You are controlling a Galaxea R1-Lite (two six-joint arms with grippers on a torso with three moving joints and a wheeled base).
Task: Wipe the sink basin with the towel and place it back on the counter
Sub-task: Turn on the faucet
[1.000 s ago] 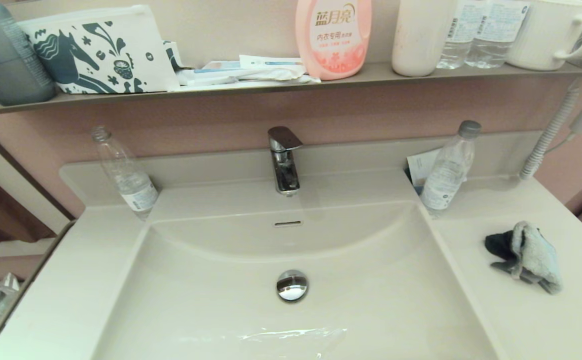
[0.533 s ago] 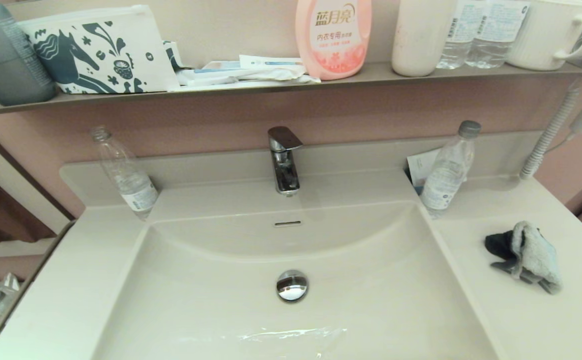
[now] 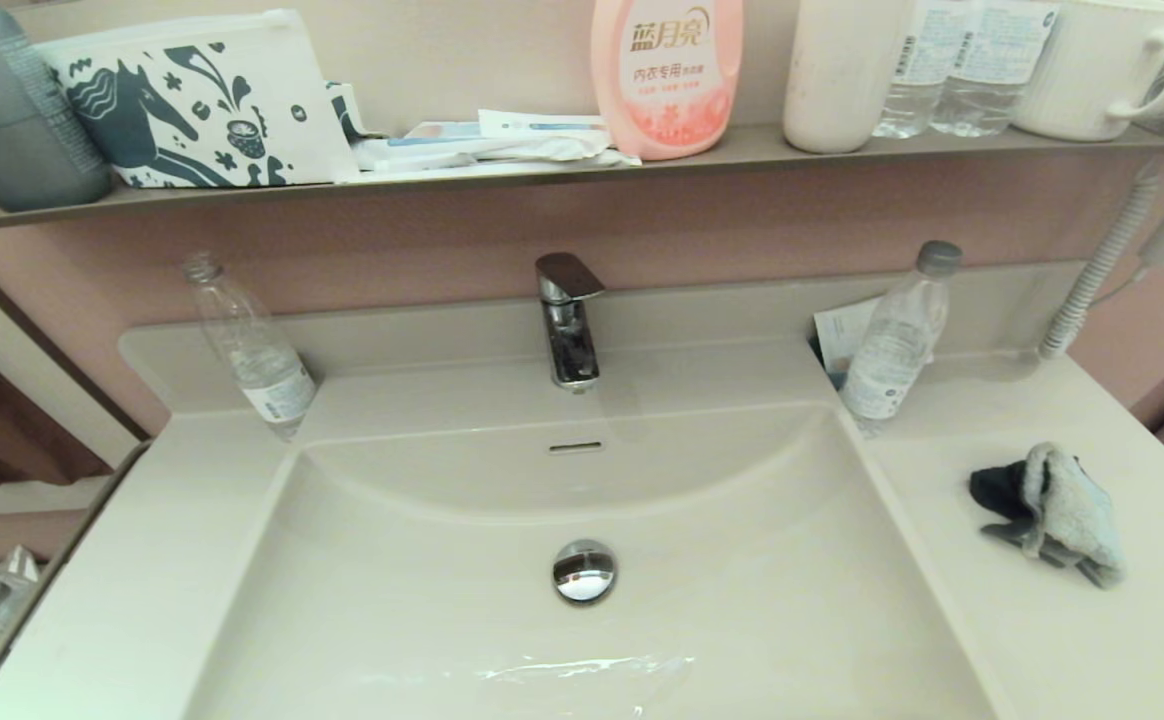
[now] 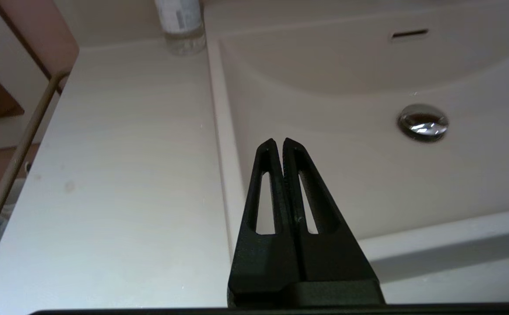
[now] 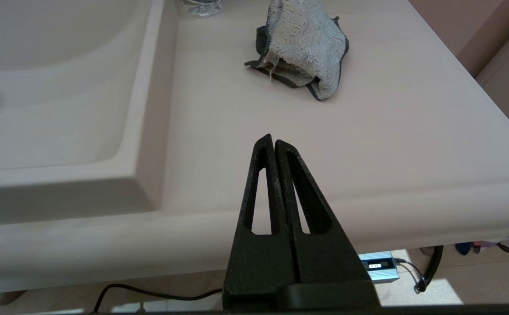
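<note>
So the towel (image 3: 1050,515) lies bunched on the counter (image 3: 1092,640), on the robot's right of the basin (image 3: 442,600), with its grey fluffy face up and a dark charcoal fold showing on the side nearer the basin. It sits well apart from both grippers, and nothing touches it. A capped bottle (image 3: 894,340) stands at the basin's back right corner, near the towel but not against it, with a slip of paper (image 3: 842,335) tucked behind it.

The right gripper (image 5: 273,141) hangs off the counter's front edge, out of the head view, its two black fingers pressed flat together with nothing between them. From its own camera the towel (image 5: 300,43) lies ahead on the counter (image 5: 412,144).

The left gripper (image 4: 278,142) is likewise closed tight on nothing, hanging at the front of the vanity over the seam where the left counter meets the basin (image 4: 368,183).

The chrome drain plug (image 3: 584,571) sits in the middle of the basin floor, with the overflow slot (image 3: 575,447) on the back wall above it, below the tap (image 3: 569,320). A film of water (image 3: 582,672) glints on the basin floor near the front. An uncapped bottle (image 3: 247,345) stands at the back left corner. Above, the brown shelf (image 3: 542,175) carries a pink detergent bottle (image 3: 667,75), a printed pouch (image 3: 197,100) and a mug (image 3: 1107,65).
</note>
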